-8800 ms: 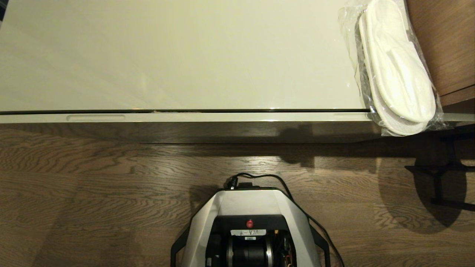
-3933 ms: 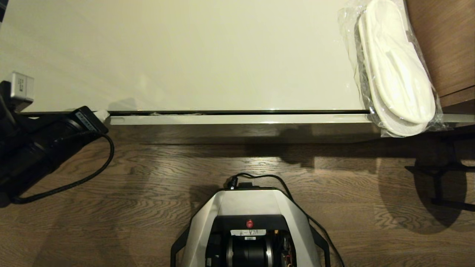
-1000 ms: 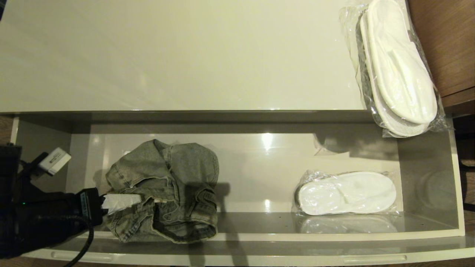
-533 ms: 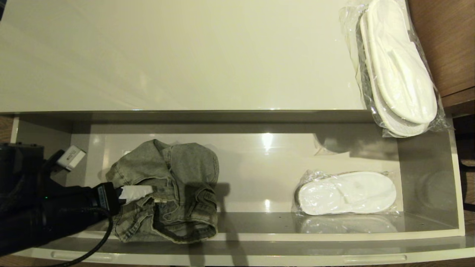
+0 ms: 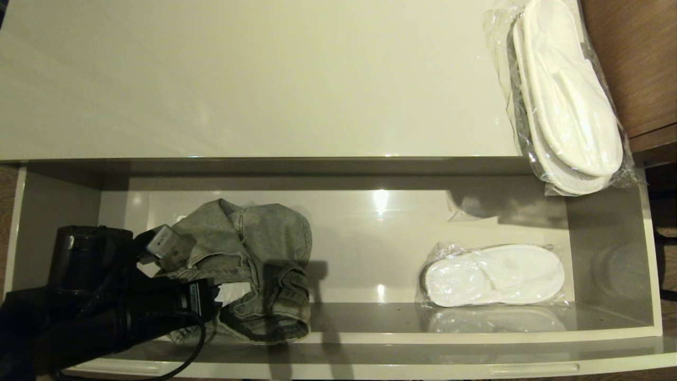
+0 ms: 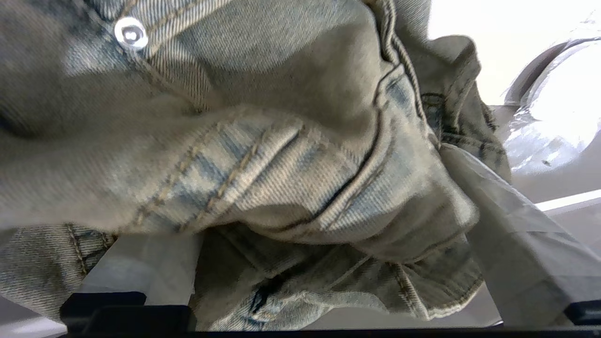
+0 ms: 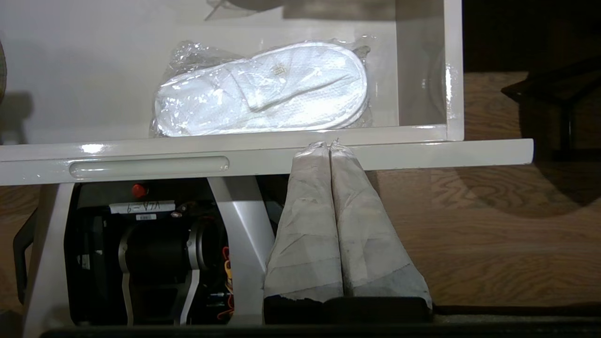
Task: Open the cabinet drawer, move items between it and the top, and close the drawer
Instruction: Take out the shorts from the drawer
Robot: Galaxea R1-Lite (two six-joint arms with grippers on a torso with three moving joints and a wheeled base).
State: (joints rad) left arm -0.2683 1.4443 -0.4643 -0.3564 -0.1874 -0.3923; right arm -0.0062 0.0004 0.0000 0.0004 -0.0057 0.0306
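The cabinet drawer [image 5: 338, 338] is pulled fully out. The folded grey-green denim garment [image 5: 254, 248] lies in its left half. My left gripper [image 5: 228, 292] reaches into it from the left. In the left wrist view its fingers [image 6: 516, 234] stand wide apart, open, with a bunched fold of denim [image 6: 300, 188] between them. One pair of wrapped white slippers [image 5: 494, 275] lies in the drawer's right half. A second pair [image 5: 568, 95] lies on the top [image 5: 264, 79] at its right end, overhanging the front edge. My right gripper [image 7: 329, 146] is shut and empty, low before the drawer front.
Brown wooden furniture [image 5: 629, 58] borders the top on the right. The right wrist view shows the drawer's slot handle [image 7: 148, 166], my base [image 7: 141, 244] under the drawer front, and wood floor [image 7: 493, 225] with a dark stand [image 7: 554, 94] to the right.
The drawer went from shut to fully out. In the last second my left arm moved right, deeper into the drawer, and its fingers pushed onto the denim, bunching it.
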